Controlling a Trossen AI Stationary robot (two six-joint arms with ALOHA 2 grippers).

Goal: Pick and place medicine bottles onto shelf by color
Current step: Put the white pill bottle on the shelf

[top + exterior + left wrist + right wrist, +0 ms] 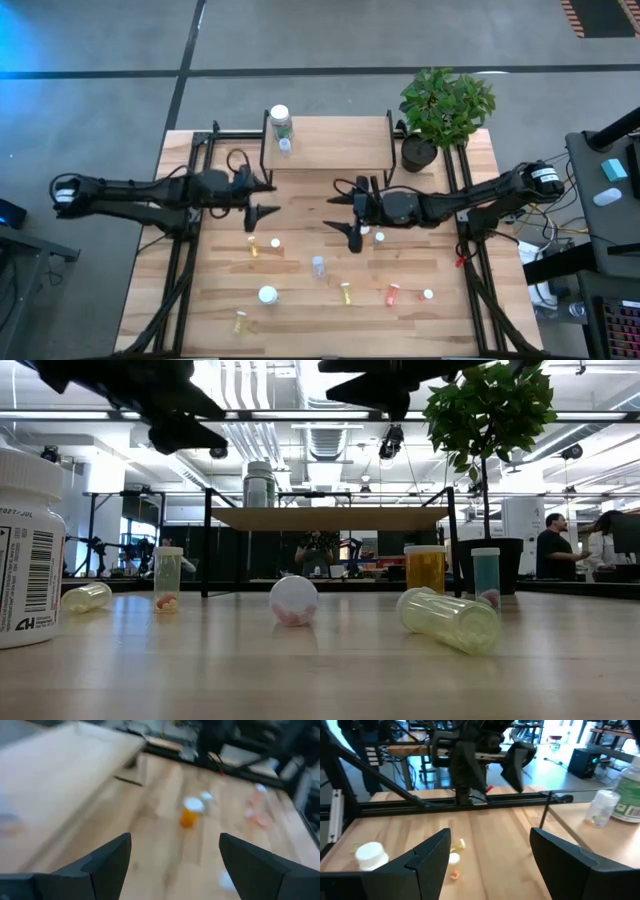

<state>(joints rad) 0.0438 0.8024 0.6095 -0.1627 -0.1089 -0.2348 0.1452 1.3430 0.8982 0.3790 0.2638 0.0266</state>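
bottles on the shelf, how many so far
2: a large white-capped green bottle at the left end of the shelf, and a small clear vial just in front of it. None looks hidden.

Two bottles (281,122) on shelf (330,143); rest scattered on table (440,300).

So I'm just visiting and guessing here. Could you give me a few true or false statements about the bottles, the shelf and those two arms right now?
1. Two bottles stand on the shelf. True.
2. The right tool is carrying a bottle. False: its fingers are open and empty, above the table.
3. The potted plant sits at the shelf's right end. True.
4. All loose bottles on the table stand upright. False: several lie on their sides, such as the yellowish vial.
5. The left tool is shut tight. False: it is open and empty.
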